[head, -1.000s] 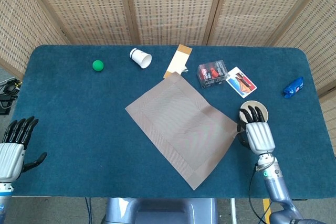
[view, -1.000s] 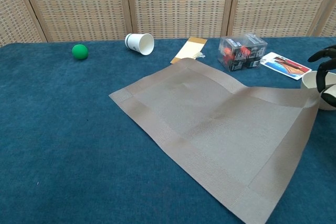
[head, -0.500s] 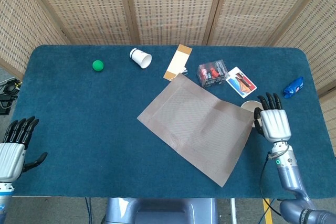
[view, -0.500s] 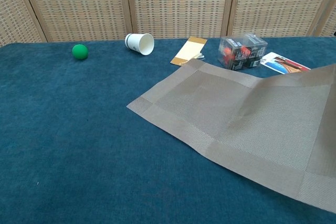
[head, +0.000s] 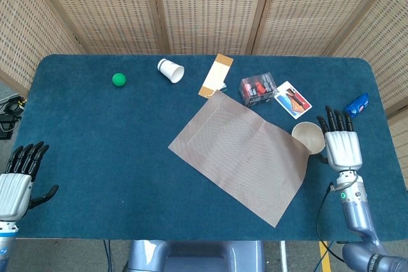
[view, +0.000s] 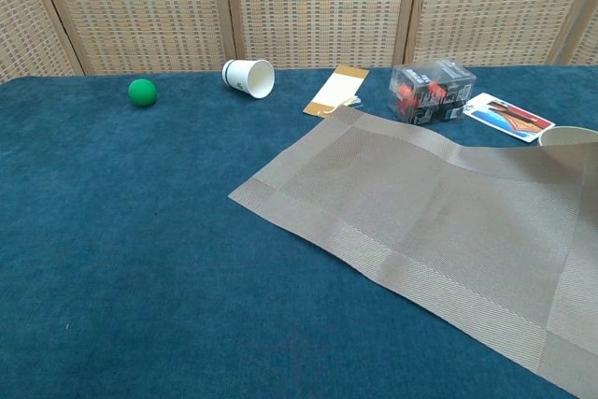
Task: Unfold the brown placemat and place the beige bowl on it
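While the right hand (head: 343, 148) is moving above the table just beside the beige bowl (head: 309, 137), its fingers are straight and slightly apart, gripping nothing. Whether the thumb is touching the bowl cannot be told. At the near left table edge, the left hand (head: 18, 179) is waiting with fingers extended and spread, also holding nothing. Neither hand is showing in the chest view. Lying unfolded on the blue felt table (head: 95, 138) is the brown woven placemat (head: 239, 154), its right edge riding up against the round bowl.
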{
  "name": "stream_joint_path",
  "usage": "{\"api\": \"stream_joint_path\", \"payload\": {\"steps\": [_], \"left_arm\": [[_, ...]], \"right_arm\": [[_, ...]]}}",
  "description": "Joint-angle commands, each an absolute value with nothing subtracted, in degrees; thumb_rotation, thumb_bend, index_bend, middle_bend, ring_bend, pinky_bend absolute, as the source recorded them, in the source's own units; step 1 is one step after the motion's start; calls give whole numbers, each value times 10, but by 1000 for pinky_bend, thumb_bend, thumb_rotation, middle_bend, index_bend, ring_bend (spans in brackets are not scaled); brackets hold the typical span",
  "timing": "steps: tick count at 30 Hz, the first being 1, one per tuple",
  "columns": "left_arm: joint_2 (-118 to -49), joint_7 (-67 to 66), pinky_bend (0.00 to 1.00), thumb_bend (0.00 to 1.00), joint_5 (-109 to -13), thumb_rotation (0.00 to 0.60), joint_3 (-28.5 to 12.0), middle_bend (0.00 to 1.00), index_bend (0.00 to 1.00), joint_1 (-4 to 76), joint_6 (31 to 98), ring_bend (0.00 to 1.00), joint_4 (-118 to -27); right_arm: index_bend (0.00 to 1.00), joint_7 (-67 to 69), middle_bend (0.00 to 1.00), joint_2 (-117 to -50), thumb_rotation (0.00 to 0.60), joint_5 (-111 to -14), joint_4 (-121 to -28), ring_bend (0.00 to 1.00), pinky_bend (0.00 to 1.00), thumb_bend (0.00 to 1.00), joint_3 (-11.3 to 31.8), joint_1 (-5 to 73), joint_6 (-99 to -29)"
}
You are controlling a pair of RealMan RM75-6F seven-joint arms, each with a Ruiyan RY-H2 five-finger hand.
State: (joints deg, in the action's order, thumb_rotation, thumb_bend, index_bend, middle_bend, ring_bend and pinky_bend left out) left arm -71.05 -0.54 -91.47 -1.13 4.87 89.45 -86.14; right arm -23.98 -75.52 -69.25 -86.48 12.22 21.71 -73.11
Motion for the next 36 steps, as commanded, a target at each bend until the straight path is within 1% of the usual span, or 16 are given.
{"api": "stream_joint_path", "payload": {"steps": [1, 4, 9, 16, 17, 19, 22, 27, 29, 32, 36], "left_arm": [[-711, -6, 0, 234, -914, 600, -12, 0, 0, 50, 892, 0, -861], [-712, -9, 0, 235, -914, 600, -13, 0, 0, 52, 891, 0, -861], [-714, -13, 0, 234, -912, 600, -15, 0, 0, 55, 887, 0, -861], [-713, -29, 0, 227, -915, 600, -15, 0, 0, 69, 865, 0, -875], [-711, -32, 0, 220, -916, 600, -16, 0, 0, 74, 860, 0, -881], [-710, -42, 0, 175, -917, 600, -20, 0, 0, 81, 854, 0, -889], [-713, -71, 0, 106, -912, 600, -33, 0, 0, 100, 837, 0, -906], [-726, -120, 0, 54, -903, 600, -60, 0, 0, 145, 792, 0, -932], [-737, -153, 0, 51, -892, 600, -80, 0, 0, 176, 762, 0, -942], [-751, -185, 0, 51, -879, 600, -96, 0, 0, 204, 732, 0, -947], [-789, -258, 0, 52, -842, 600, -124, 0, 0, 261, 673, 0, -947]], "right_arm": [[104, -178, 0, -731, 600, -718, -923, 0, 0, 159, 109, 178, -772], [75, -128, 0, -716, 600, -760, -942, 0, 0, 141, 90, 148, -813], [44, -63, 0, -709, 600, -790, -932, 0, 0, 111, 74, 114, -854], [37, 8, 0, -709, 600, -809, -882, 0, 0, 104, 61, 82, -880], [37, 23, 0, -710, 600, -812, -874, 0, 0, 104, 60, 80, -882], [40, 42, 0, -713, 600, -817, -863, 0, 0, 104, 60, 79, -883], [46, 64, 0, -708, 600, -822, -859, 0, 0, 104, 58, 78, -876], [68, 83, 0, -703, 600, -829, -844, 0, 0, 103, 66, 79, -879], [69, 100, 0, -698, 600, -827, -843, 0, 0, 103, 70, 77, -878], [69, 111, 0, -693, 600, -827, -845, 0, 0, 103, 73, 75, -881], [69, 130, 0, -680, 600, -825, -854, 0, 0, 103, 77, 68, -886]]}}
